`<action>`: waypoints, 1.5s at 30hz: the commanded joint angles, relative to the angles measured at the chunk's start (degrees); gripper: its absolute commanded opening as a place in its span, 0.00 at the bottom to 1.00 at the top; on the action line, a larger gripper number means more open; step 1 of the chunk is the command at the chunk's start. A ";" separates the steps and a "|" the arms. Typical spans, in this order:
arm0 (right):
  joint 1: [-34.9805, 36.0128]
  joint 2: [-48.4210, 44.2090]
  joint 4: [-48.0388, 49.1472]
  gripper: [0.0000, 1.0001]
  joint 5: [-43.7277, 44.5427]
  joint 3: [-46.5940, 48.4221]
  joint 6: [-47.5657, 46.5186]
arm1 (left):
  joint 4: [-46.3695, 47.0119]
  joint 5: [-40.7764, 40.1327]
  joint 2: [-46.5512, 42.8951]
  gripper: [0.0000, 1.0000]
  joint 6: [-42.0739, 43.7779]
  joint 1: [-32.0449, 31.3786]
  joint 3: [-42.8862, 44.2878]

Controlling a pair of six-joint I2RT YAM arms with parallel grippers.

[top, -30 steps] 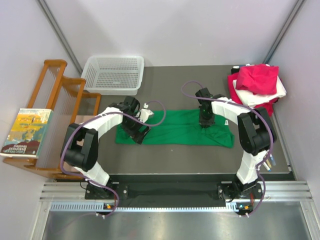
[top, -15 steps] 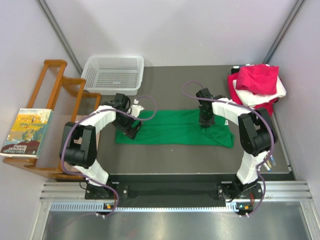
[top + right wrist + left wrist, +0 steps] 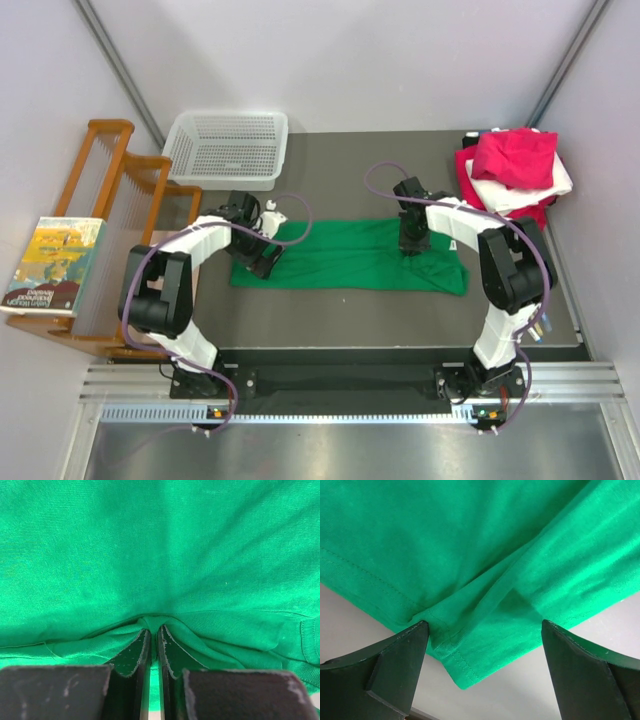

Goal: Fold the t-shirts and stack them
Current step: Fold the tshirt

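A bright green t-shirt (image 3: 345,255) lies folded into a long strip across the middle of the dark table. My left gripper (image 3: 262,260) is open over the shirt's left end; the left wrist view shows its fingers (image 3: 395,665) spread either side of a hemmed corner of the green shirt (image 3: 485,580). My right gripper (image 3: 408,246) is shut on a pinch of the green shirt (image 3: 160,555) near its right part, with cloth bunched between the fingertips (image 3: 135,652). A pile of magenta-pink (image 3: 515,155), white and red shirts sits at the back right.
A white mesh basket (image 3: 226,148) stands at the back left. A wooden rack (image 3: 115,215) with a book (image 3: 52,265) on it stands left of the table. The table's front edge (image 3: 400,348) runs just before the arm bases.
My left gripper has moved left and a little back, from further in on the shirt to its left end. The right gripper has stayed in place.
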 commanded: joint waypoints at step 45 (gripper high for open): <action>-0.55 -9.64 -1.44 0.91 8.66 1.24 -1.31 | -0.93 4.64 -8.17 0.99 -4.20 -5.39 -2.10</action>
